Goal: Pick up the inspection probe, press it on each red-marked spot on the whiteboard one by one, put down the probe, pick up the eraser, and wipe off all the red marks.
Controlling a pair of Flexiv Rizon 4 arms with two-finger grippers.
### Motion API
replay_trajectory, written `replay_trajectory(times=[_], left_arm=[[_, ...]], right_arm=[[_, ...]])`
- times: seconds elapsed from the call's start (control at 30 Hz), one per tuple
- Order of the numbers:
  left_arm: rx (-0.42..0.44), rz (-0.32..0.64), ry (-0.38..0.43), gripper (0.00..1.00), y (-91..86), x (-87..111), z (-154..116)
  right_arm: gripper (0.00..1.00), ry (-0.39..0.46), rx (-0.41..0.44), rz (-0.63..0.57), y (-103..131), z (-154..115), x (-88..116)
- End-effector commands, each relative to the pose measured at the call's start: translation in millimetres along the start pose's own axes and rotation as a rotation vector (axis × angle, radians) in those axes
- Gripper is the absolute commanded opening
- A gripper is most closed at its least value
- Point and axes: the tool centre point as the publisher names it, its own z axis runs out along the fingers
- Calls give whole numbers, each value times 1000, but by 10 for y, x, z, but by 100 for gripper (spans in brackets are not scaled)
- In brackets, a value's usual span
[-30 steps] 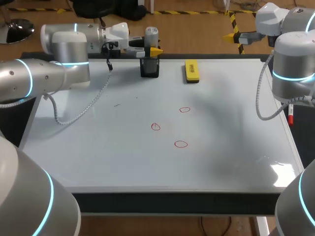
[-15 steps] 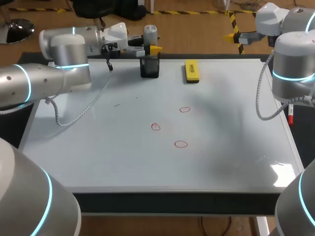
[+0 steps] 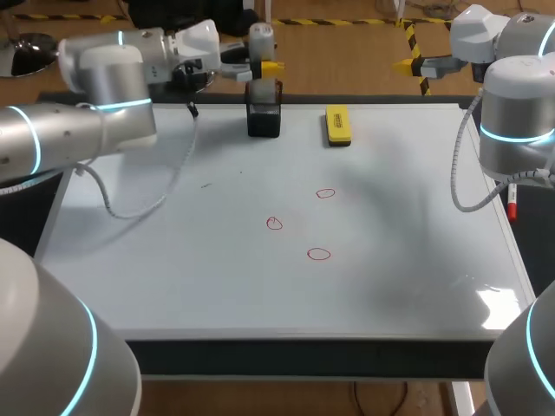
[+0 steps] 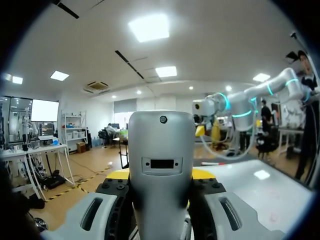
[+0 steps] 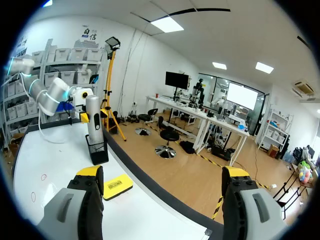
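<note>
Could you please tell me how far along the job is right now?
Done: the left hand is shut on the probe, at the black holder. In hand: lifting the probe out of the holder. Left: three red marks remain on the whiteboard, the yellow eraser lies untouched, and the right hand is open and empty.

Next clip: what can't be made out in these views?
- Lower end of the probe: head view, the left hand and holder cover it, so clearance from the holder is unclear.
- Left hand's contact with the probe: left wrist view, the probe's body blocks it.
- The red marks: right wrist view, too small to count.
</note>
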Motion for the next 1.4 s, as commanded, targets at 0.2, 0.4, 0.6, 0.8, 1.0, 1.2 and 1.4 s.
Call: replay_trajectory(times=[0.2,0.4,0.6,0.8,1.0,1.2,1.4], left_arm=[[0,51,-65,0,-470,68,-87],[-14,86,-72,0,-797,146,-120],[-28,102,-95,0,-1023,298,-241],[-19,81,-115,0,-1083,490,-453],[-24,63,-76,0,-1060,709,-660],[-45,41,-61,0,-950,918,-849],[-61,6,-48,0,-795,1123,-993]], right_arm=[[100,1,2,0,2,5,-4],[100,1,2,0,2,5,-4],[100,1,2,0,2,5,-4],[100,1,2,0,2,5,-4],[100,1,2,0,2,5,-4],[100,1,2,0,2,5,-4],[100,1,2,0,2,5,-4]])
